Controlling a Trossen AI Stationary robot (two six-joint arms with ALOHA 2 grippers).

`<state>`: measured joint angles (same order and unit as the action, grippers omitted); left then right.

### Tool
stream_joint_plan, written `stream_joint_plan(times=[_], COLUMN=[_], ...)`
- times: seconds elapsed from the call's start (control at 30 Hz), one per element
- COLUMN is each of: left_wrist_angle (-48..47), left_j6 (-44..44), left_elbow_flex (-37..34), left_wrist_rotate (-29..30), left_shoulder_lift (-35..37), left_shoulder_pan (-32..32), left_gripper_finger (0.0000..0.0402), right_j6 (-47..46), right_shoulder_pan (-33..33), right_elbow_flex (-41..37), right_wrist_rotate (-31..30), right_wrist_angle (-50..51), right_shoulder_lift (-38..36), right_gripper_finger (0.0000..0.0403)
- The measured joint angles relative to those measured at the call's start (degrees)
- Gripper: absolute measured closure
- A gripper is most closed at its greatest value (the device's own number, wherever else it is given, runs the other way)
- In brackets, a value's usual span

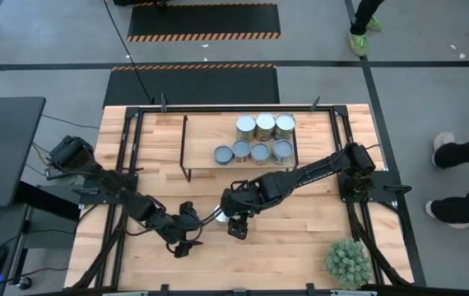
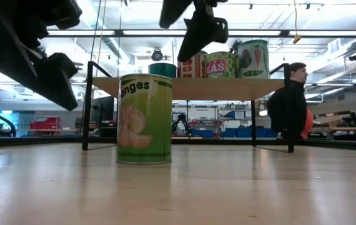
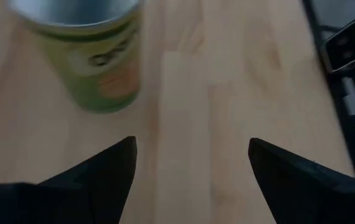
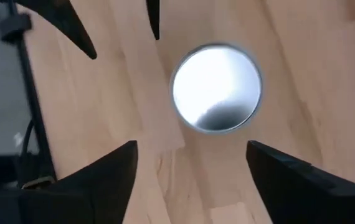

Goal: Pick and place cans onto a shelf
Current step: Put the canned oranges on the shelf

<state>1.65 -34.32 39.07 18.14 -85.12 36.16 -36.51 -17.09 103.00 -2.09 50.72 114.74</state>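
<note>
Near the table's front edge, left of middle, my left gripper (image 1: 187,240) hangs low with its fingers (image 3: 106,168) spread and nothing between them; its wrist view shows the green can (image 3: 90,56) just ahead on bare wood, so I judge this arm is waiting beside the can, not working it.

Just right of that, one can (image 1: 220,216) stands upright on the table (image 1: 300,238), alone between my two grippers. It is the only one not yet on the shelf, as far as I can see.

My right gripper (image 1: 236,226) hovers over it, jaws apart and holding nothing; its wrist view looks straight down on the can's silver lid (image 4: 217,88), fingers (image 4: 99,174) clear of the rim. I take that as lining up for a grasp from above.

Further right and toward the back edge, the shelf (image 1: 201,136) carries seven cans (image 1: 259,138) packed at its right end in two rows, leaving its left part free. At the front right corner sits the plant (image 1: 348,261), well apart.
</note>
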Motion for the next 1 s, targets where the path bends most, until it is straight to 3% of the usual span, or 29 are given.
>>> stream_joint_plan(times=[0.23, 0.5, 0.67, 1.0], left_wrist_angle=[-7.27, -18.52, -25.39, -27.15], left_j6=[0.99, 0.91, -2.42, -4.11], left_elbow_flex=[-0.02, 0.00, -0.03, -0.02], left_wrist_rotate=[2.86, 7.21, 8.96, 9.82], left_shoulder_lift=[6.40, 13.59, 17.87, 22.41], left_shoulder_pan=[0.02, 0.85, 1.47, 1.68], left_gripper_finger=[0.0089, 0.0089, 0.0089, 0.0089], right_j6=[2.53, 2.26, 1.59, 4.72], right_shoulder_pan=[-3.91, -2.89, -1.62, -0.88], right_elbow_flex=[-0.73, -0.87, -0.76, -2.35], right_wrist_rotate=[-10.96, -16.88, -18.35, -18.19], right_wrist_angle=[-7.10, -13.28, -14.45, -14.60], right_shoulder_lift=[1.15, 3.84, 4.99, 5.33], right_gripper_finger=[0.0058, 0.0050, 0.0050, 0.0048])
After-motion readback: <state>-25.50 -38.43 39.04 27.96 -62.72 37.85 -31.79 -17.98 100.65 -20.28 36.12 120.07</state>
